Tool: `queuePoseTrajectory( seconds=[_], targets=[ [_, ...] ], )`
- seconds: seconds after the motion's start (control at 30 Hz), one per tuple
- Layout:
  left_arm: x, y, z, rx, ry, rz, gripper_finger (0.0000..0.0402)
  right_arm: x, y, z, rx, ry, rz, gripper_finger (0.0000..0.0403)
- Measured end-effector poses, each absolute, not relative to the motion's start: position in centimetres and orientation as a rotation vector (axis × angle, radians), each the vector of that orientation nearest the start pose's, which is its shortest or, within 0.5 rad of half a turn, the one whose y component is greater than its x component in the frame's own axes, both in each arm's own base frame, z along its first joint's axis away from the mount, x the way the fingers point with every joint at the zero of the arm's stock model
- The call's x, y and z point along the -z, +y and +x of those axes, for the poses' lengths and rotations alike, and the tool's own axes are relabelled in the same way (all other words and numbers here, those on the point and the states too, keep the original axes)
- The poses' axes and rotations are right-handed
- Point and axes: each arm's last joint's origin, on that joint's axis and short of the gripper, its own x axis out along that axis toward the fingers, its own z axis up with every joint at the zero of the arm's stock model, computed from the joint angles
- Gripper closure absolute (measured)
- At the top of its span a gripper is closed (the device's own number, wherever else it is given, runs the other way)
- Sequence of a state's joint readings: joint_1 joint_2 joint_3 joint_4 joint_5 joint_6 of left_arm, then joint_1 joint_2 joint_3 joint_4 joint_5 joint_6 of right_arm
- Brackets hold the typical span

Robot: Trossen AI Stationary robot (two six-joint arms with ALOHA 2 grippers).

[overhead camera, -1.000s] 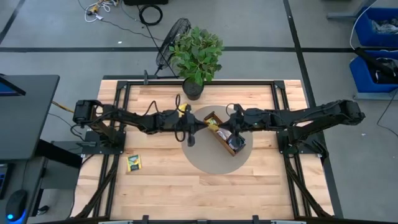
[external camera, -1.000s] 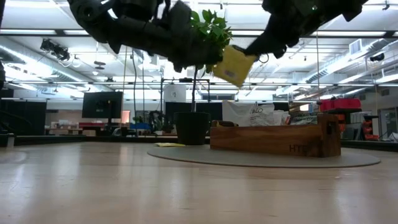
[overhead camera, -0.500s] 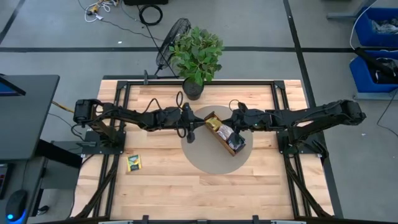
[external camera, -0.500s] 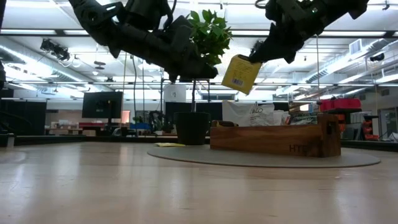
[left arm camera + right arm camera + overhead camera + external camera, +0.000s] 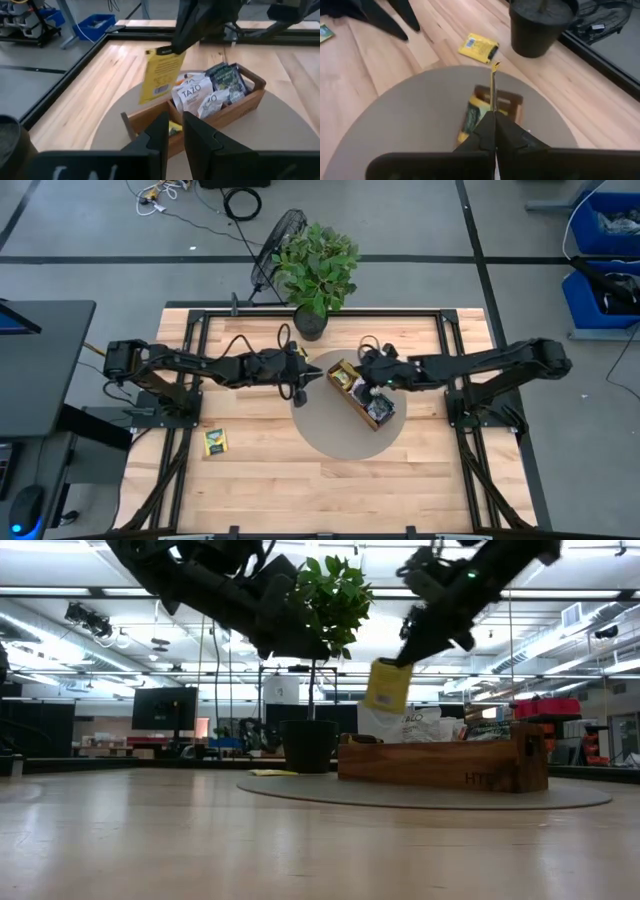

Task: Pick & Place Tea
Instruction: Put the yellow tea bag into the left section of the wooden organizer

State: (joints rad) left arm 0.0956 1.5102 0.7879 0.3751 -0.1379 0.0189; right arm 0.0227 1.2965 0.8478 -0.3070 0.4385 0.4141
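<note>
Right gripper (image 5: pixel 400 658) is pinched tight on the top edge of a flat yellow square tea packet (image 5: pixel 387 686), which hangs below the fingertips, clear of everything, above the near-plant end of the long brown wooden box (image 5: pixel 440 762). In the right wrist view the packet (image 5: pixel 493 90) shows edge-on as a thin strip rising from between the closed fingers, directly over the box's end compartment, where another yellow packet (image 5: pixel 471 116) already lies. In the left wrist view the held packet (image 5: pixel 160 75) faces the camera, printed side out, hanging from the dark right gripper (image 5: pixel 172 47) above that same end of the box (image 5: pixel 200 127).

Left gripper (image 5: pixel 303 376) sits in the air beside the round grey mat (image 5: pixel 320 435), toward the plant side, empty; its fingers (image 5: pixel 155 137) stand a narrow gap apart with nothing between them.

Other tea: white TAZO packets and dark blue-green ones (image 5: pixel 222 82) stand upright packed in the box's farther compartments. One loose yellow packet (image 5: pixel 479 47) lies flat on the wooden table (image 5: pixel 260 480) near the black pot of the green leafy plant (image 5: pixel 316 265). Another packet, yellowish with a dark print (image 5: pixel 213 443), lies flat on the table well apart, near the left arm's base.

In the high view the held packet shows as a yellow strip at the right gripper's fingertips. Packet labels other than TAZO are unreadable. White packets show above the box's rim in the low view.
</note>
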Motion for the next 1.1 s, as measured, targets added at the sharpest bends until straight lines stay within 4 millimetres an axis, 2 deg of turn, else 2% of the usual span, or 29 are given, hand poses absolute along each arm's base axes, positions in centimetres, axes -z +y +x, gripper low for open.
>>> queuePoseTrajectory(
  seconds=[0.13,0.27,0.47,0.6,1.1],
  targets=[
    [-21.6,3.4,31.5,-0.227,0.377,0.028,0.0342,-24.3,-0.6,28.8,0.554,0.674,0.2,0.0403],
    [-21.5,3.5,31.4,-0.239,0.396,0.044,0.0342,-23.2,-0.7,30.6,0.632,0.797,0.165,0.0403],
    [-21.2,3.5,31.2,-0.243,0.436,0.072,0.0342,-21.8,-0.6,32.9,0.659,0.87,0.148,0.0403],
    [-20.8,3.5,31.1,-0.24,0.472,0.079,0.0342,-21.3,-0.6,33.3,0.677,0.92,0.147,0.0403],
    [-20.6,3.6,30.9,-0.243,0.501,0.078,0.0342,-20.8,-1.4,34.0,0.663,0.91,0.178,0.0403]
  ],
)
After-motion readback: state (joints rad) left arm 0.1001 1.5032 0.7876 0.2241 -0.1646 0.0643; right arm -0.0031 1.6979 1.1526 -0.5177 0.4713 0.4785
